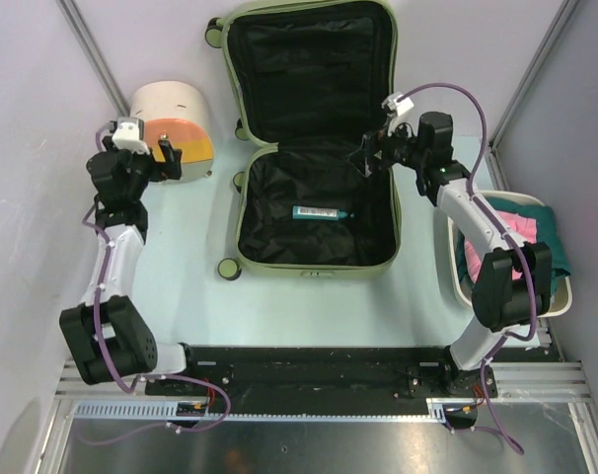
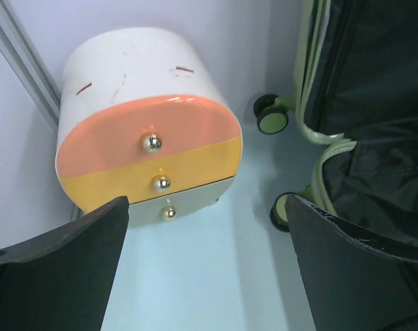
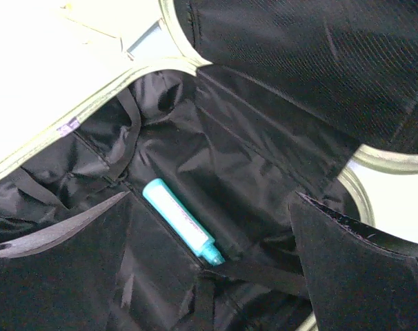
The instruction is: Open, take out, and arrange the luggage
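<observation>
On the left we saw a round box (image 1: 171,123) standing on the pale blue worktop (image 1: 309,306), close to the back corner. It had a white shell. Its front was pink on top, yellow in the middle and cream at the bottom. Each part had a small shiny knob (image 2: 152,143). The left fingers (image 2: 57,265) were just in front of the box and pointed at it. They were spread wide and held nothing. From the wrist view we saw a gap between them and the box.

In the middle was the luggage (image 1: 309,79). It lay open on the worktop, with one half standing up at the back and the other half nearer to the arms. Both halves were black inside, with a pale green edge. Its little green wheels (image 1: 229,268) stuck out on the left side. A blue-green tube (image 1: 322,212) lay on its side in the near half.

The right fingers (image 3: 354,265) hung over the right part of that near half, above the tube. They were wide apart too, with nothing in them.

On the far right stood a white basin (image 1: 565,296) with pink and dark green clothes (image 1: 521,232) in it. The right arm (image 1: 477,217) reached across it.
</observation>
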`<state>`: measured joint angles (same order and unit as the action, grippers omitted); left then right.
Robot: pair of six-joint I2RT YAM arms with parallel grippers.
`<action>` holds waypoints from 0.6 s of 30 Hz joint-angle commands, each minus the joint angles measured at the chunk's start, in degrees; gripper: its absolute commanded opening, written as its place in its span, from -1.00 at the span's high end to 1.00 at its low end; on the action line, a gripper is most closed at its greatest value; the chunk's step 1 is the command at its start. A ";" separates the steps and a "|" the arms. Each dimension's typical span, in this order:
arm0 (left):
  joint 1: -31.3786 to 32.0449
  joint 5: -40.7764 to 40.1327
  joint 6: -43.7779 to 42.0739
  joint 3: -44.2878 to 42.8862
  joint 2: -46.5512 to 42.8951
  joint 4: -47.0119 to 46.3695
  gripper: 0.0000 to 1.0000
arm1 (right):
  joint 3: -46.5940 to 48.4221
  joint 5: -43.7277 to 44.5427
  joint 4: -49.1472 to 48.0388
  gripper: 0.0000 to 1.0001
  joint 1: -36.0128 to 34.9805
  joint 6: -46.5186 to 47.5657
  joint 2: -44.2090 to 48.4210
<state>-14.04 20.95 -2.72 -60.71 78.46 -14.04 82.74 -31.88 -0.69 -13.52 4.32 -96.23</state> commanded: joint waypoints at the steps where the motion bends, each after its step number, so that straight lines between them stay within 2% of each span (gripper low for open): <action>1: -1.06 4.16 11.16 1.73 -0.67 2.79 -0.99 | -0.74 -4.49 -1.51 -0.99 3.23 -0.53 0.34; 4: -1.08 8.31 20.62 3.05 0.91 2.97 -0.89 | -0.74 -8.46 -1.25 -1.00 4.55 -2.55 -0.10; 8: -0.99 12.43 22.85 4.11 2.31 2.44 -0.83 | -0.74 -11.53 -0.98 -1.00 5.17 -5.18 -1.68; 12: -2.56 12.80 25.56 4.63 6.70 1.31 -0.49 | -0.74 -13.04 -3.35 -0.99 5.26 -9.14 -3.70; 15: -5.38 10.18 31.63 5.60 11.36 -2.21 -0.41 | -0.65 -10.84 -3.36 -0.99 4.73 -9.51 -3.71; 18: -6.35 9.29 31.37 3.85 16.54 -4.33 -0.25 | -0.39 -9.53 -0.46 -0.99 4.38 -5.29 -3.53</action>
<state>-18.50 31.51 24.10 -55.81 90.17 -13.80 81.56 -42.33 -1.48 -8.60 -3.01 -100.36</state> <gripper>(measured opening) 0.686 0.995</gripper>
